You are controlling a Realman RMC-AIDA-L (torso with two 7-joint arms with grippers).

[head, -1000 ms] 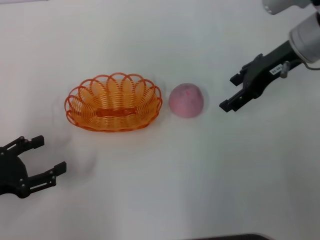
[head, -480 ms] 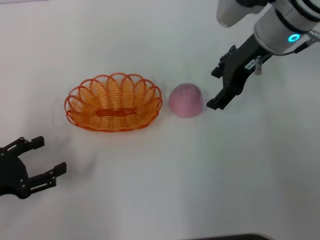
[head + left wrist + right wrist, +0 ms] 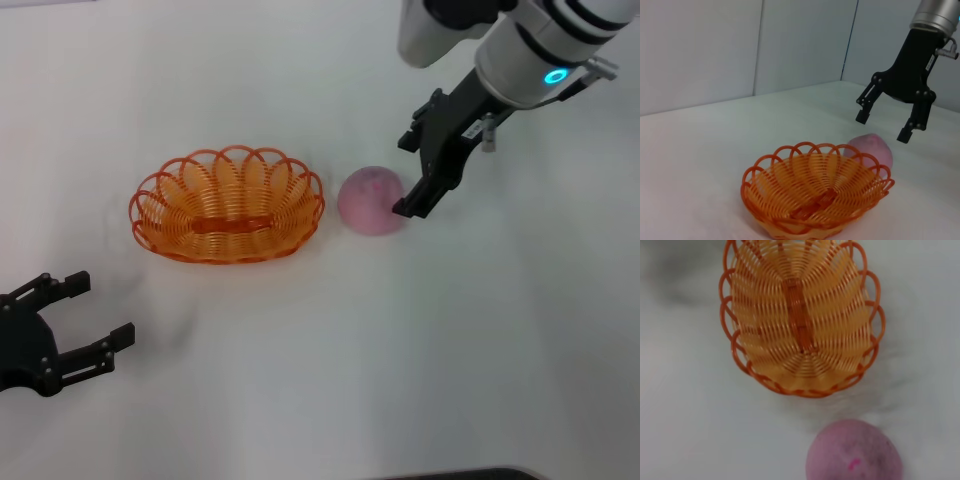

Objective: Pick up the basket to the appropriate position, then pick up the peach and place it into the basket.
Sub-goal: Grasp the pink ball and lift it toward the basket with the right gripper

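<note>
Your right gripper (image 3: 891, 122) has its jaws spread wide and holds nothing; they hang just above the peach (image 3: 372, 200), one finger to each side of its crown in the left wrist view, no contact visible. From the head view the lower fingertip shows right at the peach's right edge. Behind the jaws, the black wrist block rises steeply up and to the right into the white forearm with its lit blue ring, so the approach is from above and from the right, tilted rather than plumb.

The peach sits on the white worktop (image 3: 330, 360), just beside the right end of the basket (image 3: 228, 205), a narrow gap between them. Judge it light and round, with a matte skin that should grip well enough, but liable to roll if nudged off-centre. Take it across its widest girth, jaws straddling the middle, not the crown.

The basket stands upright and empty. Its looped wire looks light and springy; the scalloped rim is the natural hold, and the shallow wall leaves little margin for a rolling fruit.

Your left gripper (image 3: 62, 335) rests parked at the near left of the worktop, jaws spread, well apart from the basket.
</note>
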